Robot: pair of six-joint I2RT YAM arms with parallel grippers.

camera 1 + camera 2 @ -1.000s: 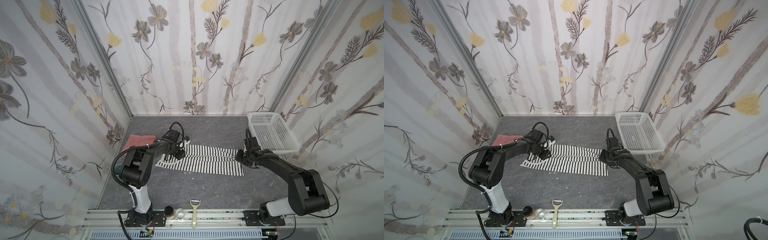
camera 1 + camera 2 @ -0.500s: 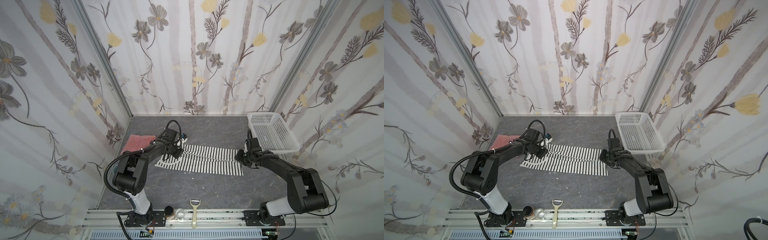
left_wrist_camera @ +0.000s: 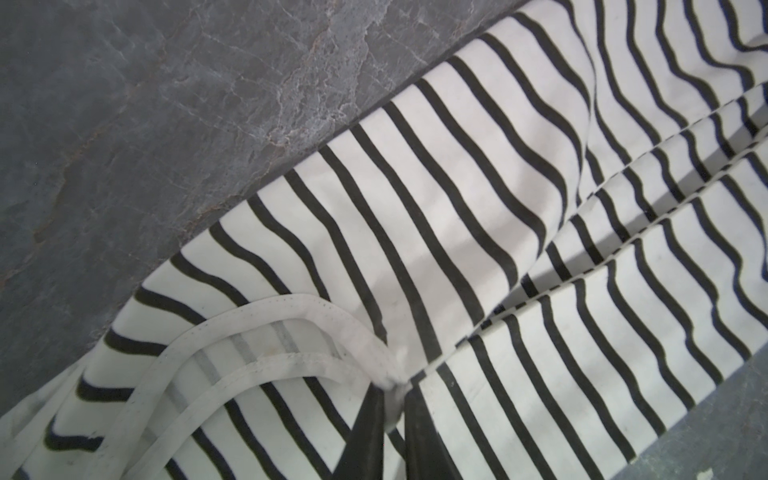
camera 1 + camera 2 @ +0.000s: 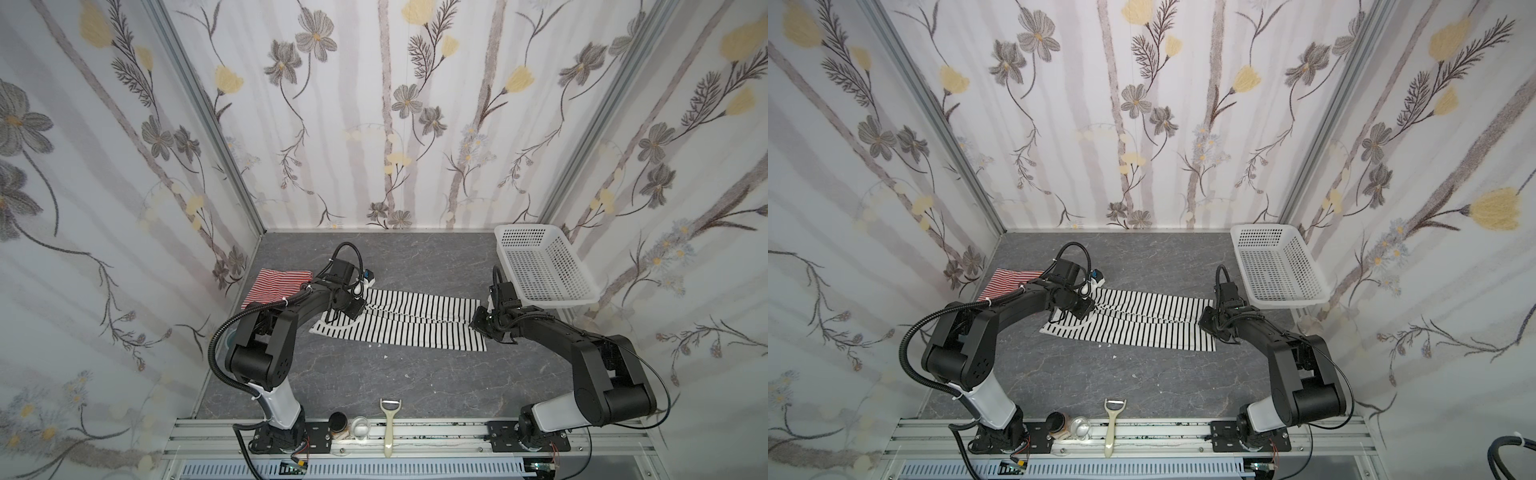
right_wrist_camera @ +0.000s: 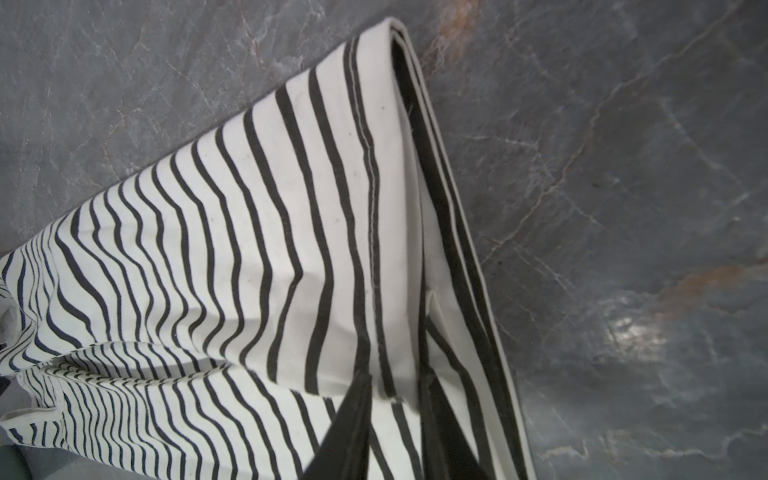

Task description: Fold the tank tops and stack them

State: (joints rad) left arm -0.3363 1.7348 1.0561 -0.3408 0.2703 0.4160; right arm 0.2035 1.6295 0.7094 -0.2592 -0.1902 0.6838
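A white tank top with thin black stripes (image 4: 409, 322) lies stretched lengthwise across the middle of the grey marbled tabletop (image 4: 374, 374), and both top views show it (image 4: 1138, 320). Its two long sides are folded inward and meet along a line down the centre. The strap end points toward the left arm and the hem end toward the right arm. A low ridge of cloth runs along the centre line between the two ends.

The left gripper (image 4: 356, 308) sits low on the strap end. In the left wrist view its dark fingers (image 3: 370, 432) are clenched on the white edging where the folded sides meet. The right gripper (image 4: 482, 326) is at the middle of the hem end. In the right wrist view its fingers (image 5: 353, 419) are pinched on the stitched hem, and the cloth rises slightly toward the tips. The folded layers show as stacked edges along that end.

A red-and-white striped tank top (image 4: 276, 284) lies as a flat folded rectangle by the left wall, partly hidden behind the left arm. Whether it touches the other top cannot be told.

A white perforated plastic basket (image 4: 524, 227) stands in the far right corner, just beyond the right gripper. A cream-handled peeler (image 4: 390, 424) lies across the front rail
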